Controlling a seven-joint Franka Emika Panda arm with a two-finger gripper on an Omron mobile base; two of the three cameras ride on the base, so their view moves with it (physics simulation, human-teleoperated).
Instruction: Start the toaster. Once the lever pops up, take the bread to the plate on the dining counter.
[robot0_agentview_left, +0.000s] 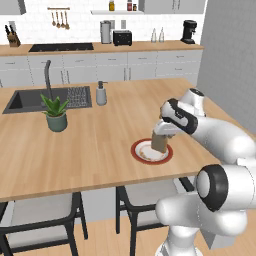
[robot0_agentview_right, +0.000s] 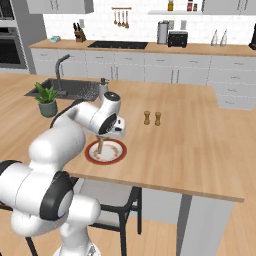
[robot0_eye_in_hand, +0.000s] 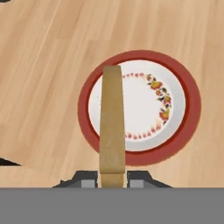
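Gripper (robot0_eye_in_hand: 112, 180) clenched on bread slice (robot0_eye_in_hand: 111, 127), held on edge above red-rimmed plate (robot0_eye_in_hand: 183, 131) near dining counter's (robot0_agentview_left: 90, 145) front edge. Probably light, stiff once toasted, crumbly; best pinched gently at crust edge.

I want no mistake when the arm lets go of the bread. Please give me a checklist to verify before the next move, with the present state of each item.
1. Gripper shut on the bread: ok.
2. Bread over the plate, not beside it: ok.
3. Bread low enough to touch the plate: cannot tell; in the left base view its lower edge looks at the plate.
4. Bread flat for release: not ok, it hangs on edge.
5. Plate lies on the dining counter: ok.
6. Shakers apart from the plate: ok.
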